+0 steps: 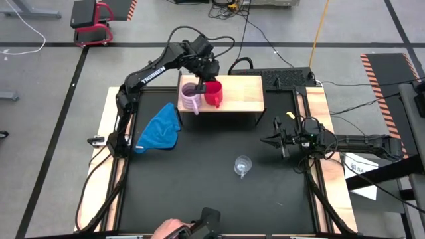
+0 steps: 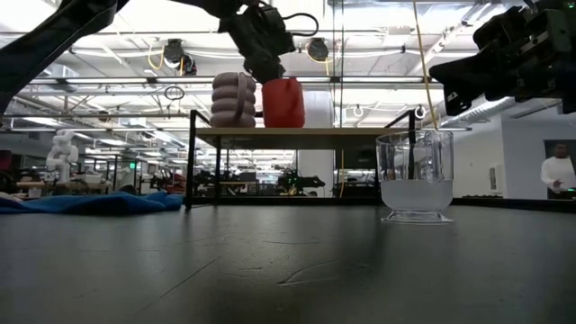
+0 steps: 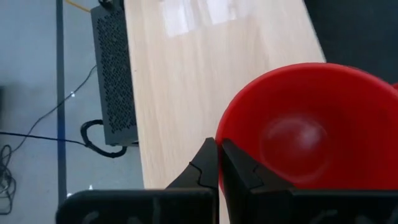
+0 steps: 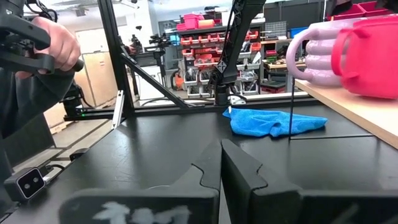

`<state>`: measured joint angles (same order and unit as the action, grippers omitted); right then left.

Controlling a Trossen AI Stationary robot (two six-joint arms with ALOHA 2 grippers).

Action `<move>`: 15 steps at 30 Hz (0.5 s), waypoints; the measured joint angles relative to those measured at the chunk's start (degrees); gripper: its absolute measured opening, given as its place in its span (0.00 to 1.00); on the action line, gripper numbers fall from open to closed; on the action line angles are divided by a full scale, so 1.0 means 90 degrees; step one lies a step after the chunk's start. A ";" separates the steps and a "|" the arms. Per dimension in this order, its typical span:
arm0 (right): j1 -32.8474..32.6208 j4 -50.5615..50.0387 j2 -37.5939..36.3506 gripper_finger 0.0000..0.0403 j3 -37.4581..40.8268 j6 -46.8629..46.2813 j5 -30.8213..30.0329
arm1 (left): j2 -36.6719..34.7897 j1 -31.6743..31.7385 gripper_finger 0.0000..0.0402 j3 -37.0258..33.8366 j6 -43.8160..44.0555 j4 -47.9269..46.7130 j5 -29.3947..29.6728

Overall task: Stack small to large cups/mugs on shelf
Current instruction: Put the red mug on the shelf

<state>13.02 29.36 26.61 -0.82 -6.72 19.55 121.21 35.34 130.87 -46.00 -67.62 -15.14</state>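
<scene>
Three cups are in play, and two are already set on the low light-wood shelf on dark legs, which stands at the far edge of the black tabletop. A crumpled blue cloth lies on the tabletop near the shelf's left end. On the shelf, the large ribbed lilac-pink mug is seen upright with the mid-sized red mug just beside it, apparently touching. The left tool is held at the red mug's rim with its fingers fully closed; whether the rim is actually pinched between them cannot be told. The small clear glass cup is left standing alone on the tabletop, well apart from the shelf. The right tool is parked near the right rail, closed on nothing. The red mug is judged to be the piece at risk: if it is lifted by a thin grip on the rim it could slip or swing, and the lilac mug could be knocked off the shelf's front edge.
</scene>
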 joint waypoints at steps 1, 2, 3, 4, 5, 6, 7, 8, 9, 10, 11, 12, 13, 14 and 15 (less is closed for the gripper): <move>0.0000 -0.0002 0.0008 0.00 0.0000 0.0005 0.0000 | 0.0002 0.0001 0.01 0.0000 0.0003 0.0002 0.0040; 0.0000 -0.0001 0.0010 0.00 -0.0001 0.0009 0.0001 | 0.0002 0.0000 0.01 -0.0002 0.0012 -0.0005 0.0077; 0.0000 -0.0002 0.0011 0.00 -0.0002 0.0014 0.0000 | 0.0002 -0.0012 0.01 -0.0002 0.0032 -0.0008 0.0106; 0.0000 -0.0002 0.0015 0.00 0.0000 0.0023 0.0000 | 0.0002 -0.0036 0.01 -0.0005 0.0060 0.0017 0.0149; 0.0000 -0.0001 0.0020 0.00 -0.0001 0.0035 0.0002 | 0.0002 -0.0064 0.01 -0.0005 0.0068 0.0047 0.0172; 0.0000 -0.0002 0.0022 0.00 -0.0002 0.0038 0.0000 | 0.0002 -0.0092 0.01 -0.0005 0.0068 0.0067 0.0179; 0.0000 -0.0002 0.0022 0.00 0.0000 0.0038 0.0001 | 0.0002 -0.0122 0.01 -0.0005 0.0068 0.0071 0.0190; 0.0000 -0.0002 0.0022 0.00 0.0000 0.0038 0.0001 | 0.0002 -0.0151 0.01 -0.0005 0.0068 0.0071 0.0212; 0.0000 -0.0002 0.0022 0.00 0.0000 0.0038 0.0002 | 0.0002 -0.0183 0.01 -0.0005 0.0067 0.0074 0.0255; 0.0000 -0.0002 0.0022 0.00 -0.0002 0.0038 0.0002 | 0.0002 -0.0212 0.01 -0.0005 0.0061 0.0077 0.0305; 0.0000 -0.0003 0.0022 0.00 0.0000 0.0038 0.0002 | 0.0002 -0.0245 0.01 -0.0005 0.0061 0.0081 0.0353; 0.0000 -0.0003 0.0022 0.00 -0.0002 0.0038 0.0002 | 0.0002 -0.0281 0.01 -0.0005 0.0061 0.0084 0.0377; 0.0000 -0.0005 0.0025 0.00 0.0000 0.0038 0.0002 | 0.0002 -0.0316 0.01 -0.0005 0.0056 0.0095 0.0382; 0.0000 -0.0005 0.0025 0.00 0.0000 0.0038 0.0002 | 0.0000 -0.0345 0.01 -0.0005 0.0058 0.0098 0.0382; 0.0000 -0.0005 0.0025 0.00 0.0000 0.0038 0.0002 | 0.0000 -0.0366 0.01 -0.0005 0.0065 0.0094 0.0388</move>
<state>13.02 29.32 26.83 -0.82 -6.37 19.57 121.21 32.05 130.82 -45.42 -66.78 -11.65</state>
